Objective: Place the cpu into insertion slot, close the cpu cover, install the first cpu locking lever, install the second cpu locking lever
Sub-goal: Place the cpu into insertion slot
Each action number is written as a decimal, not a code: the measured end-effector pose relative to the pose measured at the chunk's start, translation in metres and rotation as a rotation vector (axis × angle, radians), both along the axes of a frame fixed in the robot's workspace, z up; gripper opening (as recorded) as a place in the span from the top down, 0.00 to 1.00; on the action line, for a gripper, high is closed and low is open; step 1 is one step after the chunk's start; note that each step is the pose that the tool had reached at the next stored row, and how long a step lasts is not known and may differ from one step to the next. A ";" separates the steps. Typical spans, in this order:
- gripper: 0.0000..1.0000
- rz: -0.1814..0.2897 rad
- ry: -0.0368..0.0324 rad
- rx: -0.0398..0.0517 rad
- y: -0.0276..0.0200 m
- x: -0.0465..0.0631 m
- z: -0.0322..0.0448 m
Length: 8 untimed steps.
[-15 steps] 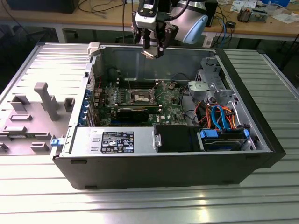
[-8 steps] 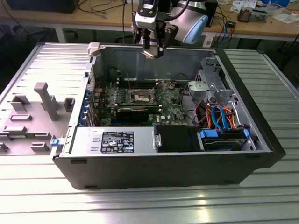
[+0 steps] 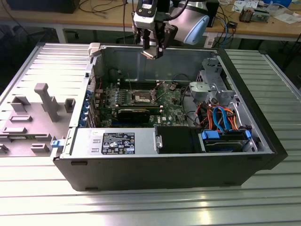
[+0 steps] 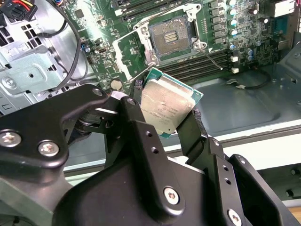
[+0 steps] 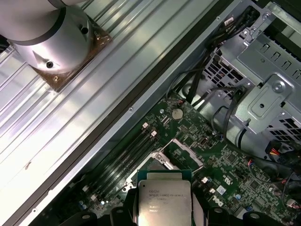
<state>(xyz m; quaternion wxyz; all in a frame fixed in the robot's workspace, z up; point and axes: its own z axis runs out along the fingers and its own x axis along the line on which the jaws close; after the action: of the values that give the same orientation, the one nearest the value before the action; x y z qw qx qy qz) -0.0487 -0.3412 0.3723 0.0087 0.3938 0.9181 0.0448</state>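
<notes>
My gripper (image 3: 152,51) hangs high over the open computer case, above its back wall, shut on the cpu (image 4: 167,106). The cpu is a flat square chip with a silvery top and green rim, clamped by its edges between the black fingers (image 4: 137,123), and it is also in the first wrist view (image 5: 163,202). The insertion slot (image 4: 170,36) lies bare on the green board below, its dark contact field showing; in the exterior view it sits mid-board (image 3: 142,97). The cpu cover (image 4: 123,55) stands raised beside the slot. Two thin wire levers (image 4: 212,57) stick out, unlatched.
Long black memory slots (image 3: 134,113) flank the socket. A grey drive cage (image 3: 209,87) with orange and blue cables (image 3: 221,117) fills the case at the exterior view's right. The power supply (image 3: 115,141) lies along the front wall. Grey fixtures (image 3: 44,101) stand outside the case at the left.
</notes>
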 end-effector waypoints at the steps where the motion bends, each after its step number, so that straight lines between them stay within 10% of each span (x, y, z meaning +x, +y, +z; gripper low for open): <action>1: 0.45 -0.001 0.0000 0.0000 0.0000 -0.001 0.0000; 8: 0.45 -0.006 0.0000 0.0001 0.0000 -0.004 0.0000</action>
<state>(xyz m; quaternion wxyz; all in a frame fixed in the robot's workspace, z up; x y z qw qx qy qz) -0.0530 -0.3412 0.3723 0.0088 0.3963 0.9170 0.0448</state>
